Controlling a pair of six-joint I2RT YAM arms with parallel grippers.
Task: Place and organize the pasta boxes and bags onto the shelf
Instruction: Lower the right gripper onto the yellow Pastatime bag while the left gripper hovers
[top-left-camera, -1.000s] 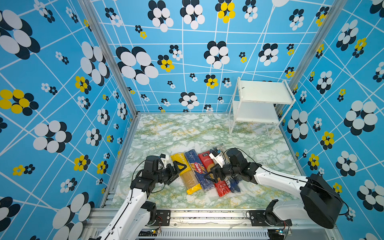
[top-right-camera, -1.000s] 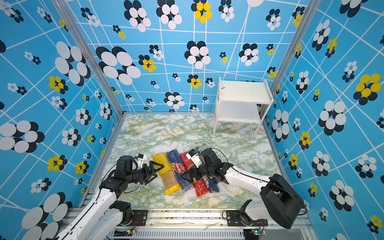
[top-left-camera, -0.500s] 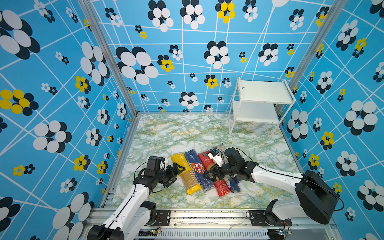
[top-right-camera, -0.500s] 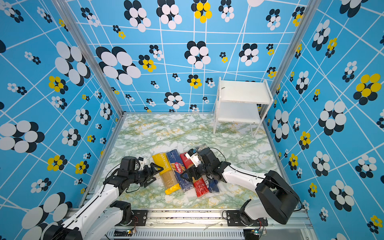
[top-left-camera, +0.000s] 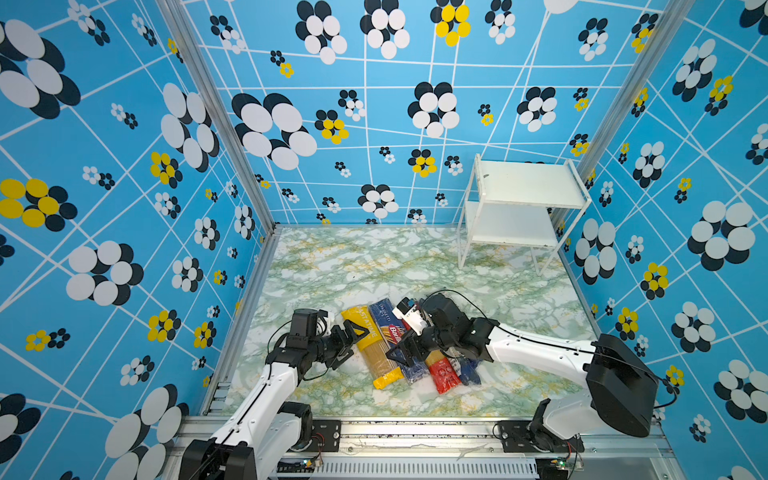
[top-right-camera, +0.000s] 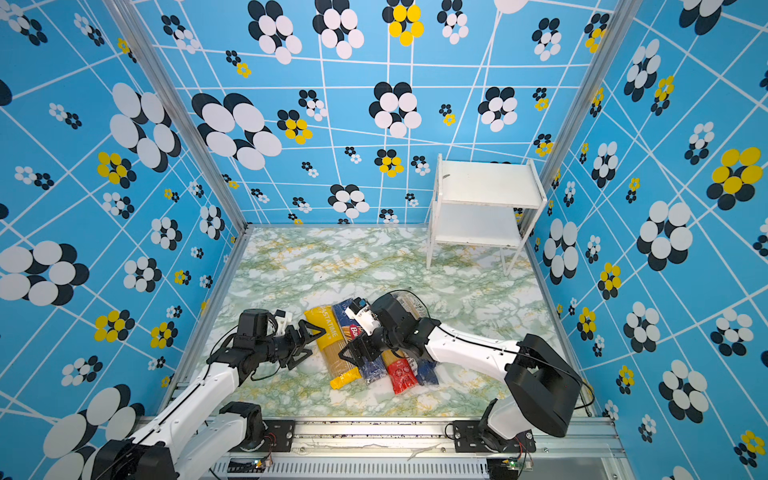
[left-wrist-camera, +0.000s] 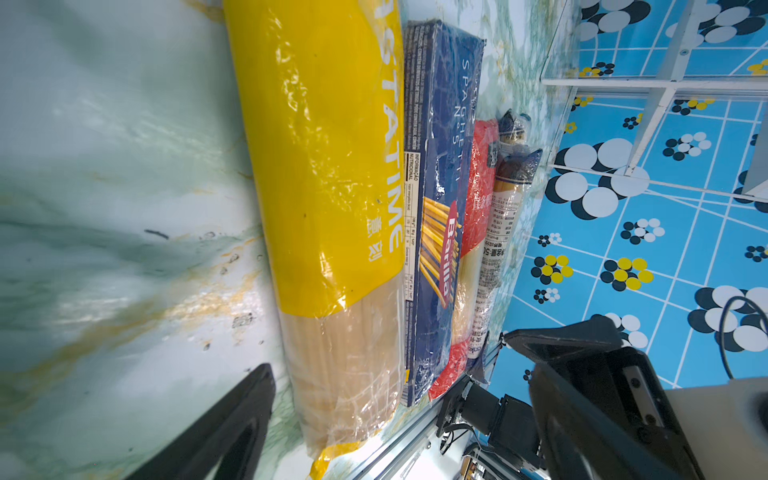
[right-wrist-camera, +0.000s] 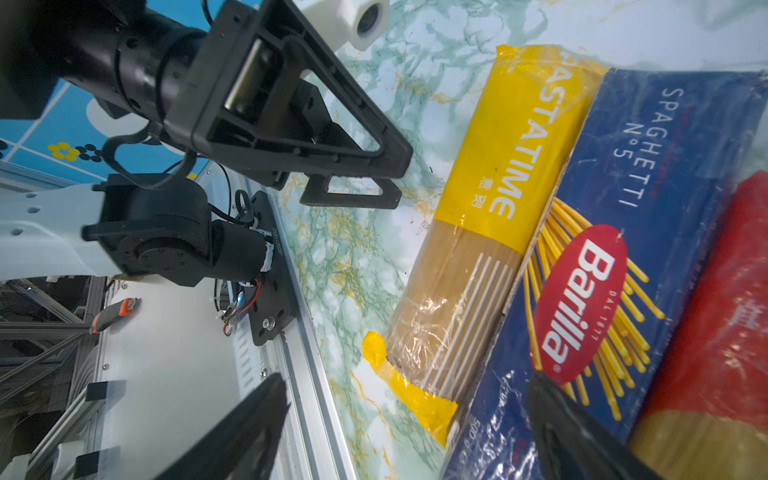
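- Both top views are bright and even. Light seems to come from above, so only small soft shadows lie on the table (top-left-camera: 374, 257).
- The lines on the walls (top-left-camera: 374, 124) bend near the edges of both top views.
- In the left wrist view, the yellow pack (left-wrist-camera: 332, 187) has white shiny spots on its wrap. The table beside it looks smeared and fuzzy.
- In the right wrist view, the black fingers (right-wrist-camera: 232, 432) up close are blurry. The red pack (right-wrist-camera: 727, 311) is soft too. The words on the blue box (right-wrist-camera: 602, 249) are sharp.

Yellow pack (top-left-camera: 378, 357), dk-blue Barilla box (top-left-camera: 386, 320) (red oval logo), red pack (top-left-camera: 446, 372); white shelf (top-left-camera: 528, 183); tabletop (top-left-camera: 353, 266) green/white marble w/ yellow veins.
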